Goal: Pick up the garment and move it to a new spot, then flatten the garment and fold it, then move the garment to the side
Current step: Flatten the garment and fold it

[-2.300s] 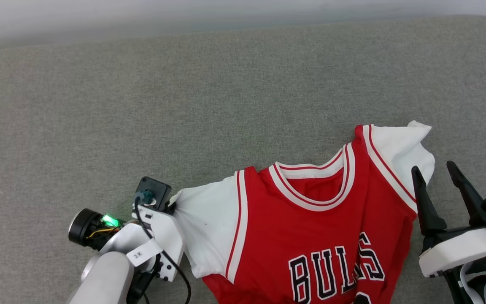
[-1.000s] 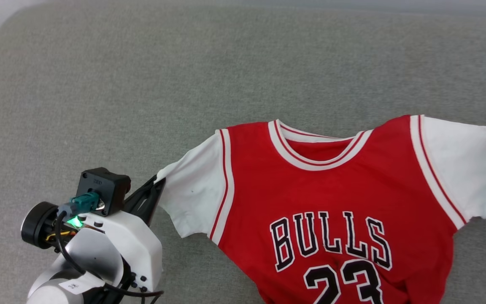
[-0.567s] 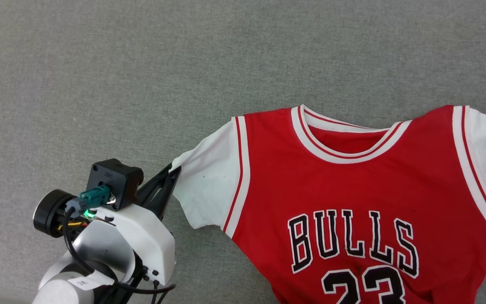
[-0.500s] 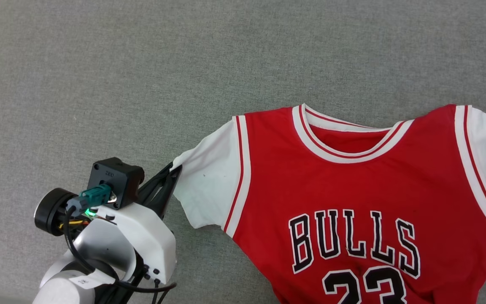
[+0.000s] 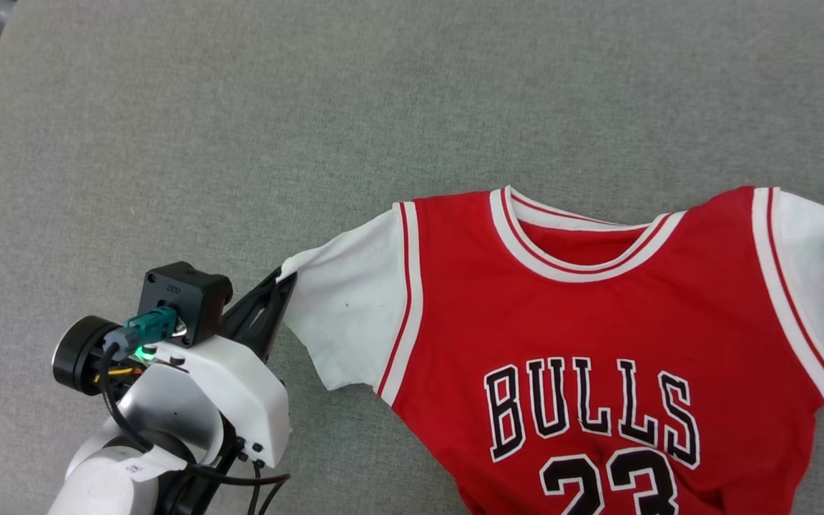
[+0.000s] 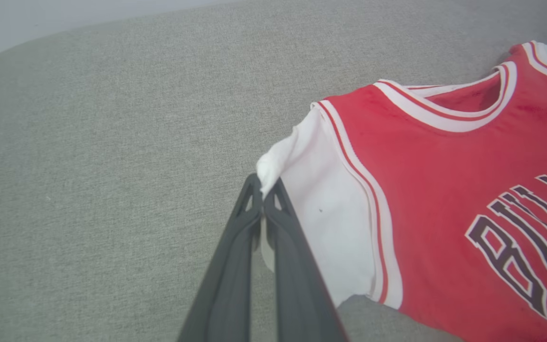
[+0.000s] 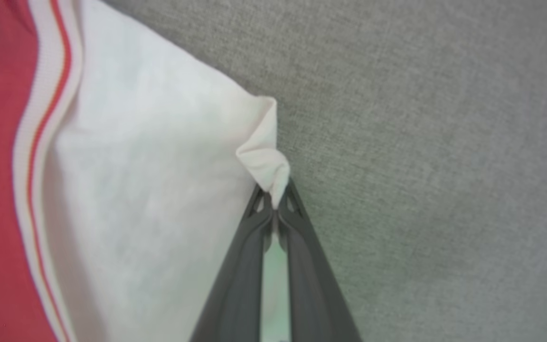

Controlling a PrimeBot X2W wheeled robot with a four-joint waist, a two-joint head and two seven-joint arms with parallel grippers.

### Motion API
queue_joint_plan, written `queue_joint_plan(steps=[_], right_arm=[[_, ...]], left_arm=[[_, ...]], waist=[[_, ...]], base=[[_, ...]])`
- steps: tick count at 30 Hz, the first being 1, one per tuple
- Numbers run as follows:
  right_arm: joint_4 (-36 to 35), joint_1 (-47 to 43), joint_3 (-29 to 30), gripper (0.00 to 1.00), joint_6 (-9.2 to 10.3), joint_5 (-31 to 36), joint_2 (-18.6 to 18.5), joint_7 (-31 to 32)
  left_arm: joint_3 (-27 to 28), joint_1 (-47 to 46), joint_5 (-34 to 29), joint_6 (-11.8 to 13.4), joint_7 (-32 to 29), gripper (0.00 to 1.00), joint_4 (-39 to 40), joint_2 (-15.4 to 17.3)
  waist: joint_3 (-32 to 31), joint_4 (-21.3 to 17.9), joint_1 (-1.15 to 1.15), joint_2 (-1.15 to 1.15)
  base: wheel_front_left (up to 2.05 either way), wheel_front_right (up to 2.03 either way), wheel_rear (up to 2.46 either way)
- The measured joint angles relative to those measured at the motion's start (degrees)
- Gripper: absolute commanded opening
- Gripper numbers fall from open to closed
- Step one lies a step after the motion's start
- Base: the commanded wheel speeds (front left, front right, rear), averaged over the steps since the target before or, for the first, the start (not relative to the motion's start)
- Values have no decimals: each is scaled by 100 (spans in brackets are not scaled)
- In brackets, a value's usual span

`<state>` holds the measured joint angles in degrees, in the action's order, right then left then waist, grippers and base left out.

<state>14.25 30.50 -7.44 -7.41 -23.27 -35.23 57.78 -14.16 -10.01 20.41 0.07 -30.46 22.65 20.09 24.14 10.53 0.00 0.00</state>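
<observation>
You have the jersey (image 5: 598, 343) by both sleeves. The left gripper (image 6: 263, 190) is pinched shut on the tip of the white sleeve (image 5: 344, 315) on your left. In the right wrist view, the right gripper (image 7: 273, 197) is closed just as tightly on a small bunched corner of the other sleeve (image 7: 159, 156).

The jersey lies front up on the grey fabric surface (image 5: 312, 107), in its near right part. The collar (image 5: 576, 243) points toward the far edge, and the hem runs out of the head view at the bottom. The rounded far-left corner of the surface is well apart from it.

The chest panel looks spread wide between your two grips, with BULLS and 23 readable and few wrinkles. I judge you to be in the flattening stage. Whether this is already the new spot cannot be told from here.

The lower body is hidden, so you cannot confirm that the hem is smooth. No fold has been made yet: both sleeves lie out to the sides and nothing is doubled over. Folding and the final move to the side are all ahead of you.
</observation>
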Motion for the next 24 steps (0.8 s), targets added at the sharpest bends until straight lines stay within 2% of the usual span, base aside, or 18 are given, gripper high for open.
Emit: queue_joint_plan(steps=[13,24], right_arm=[[66,120,5,0,-11,4,-110,-1227],[-243,352,115,0,-12,16,-210,-1879]], left_arm=[[318,7,-23,102,648,0,-189,21],[733,-152,-52,192,1111,0,-56,177]], waist=[[-901,-317,0,0],[-1586,-666,0,0]], base=[[0,0,0],[0,0,0]])
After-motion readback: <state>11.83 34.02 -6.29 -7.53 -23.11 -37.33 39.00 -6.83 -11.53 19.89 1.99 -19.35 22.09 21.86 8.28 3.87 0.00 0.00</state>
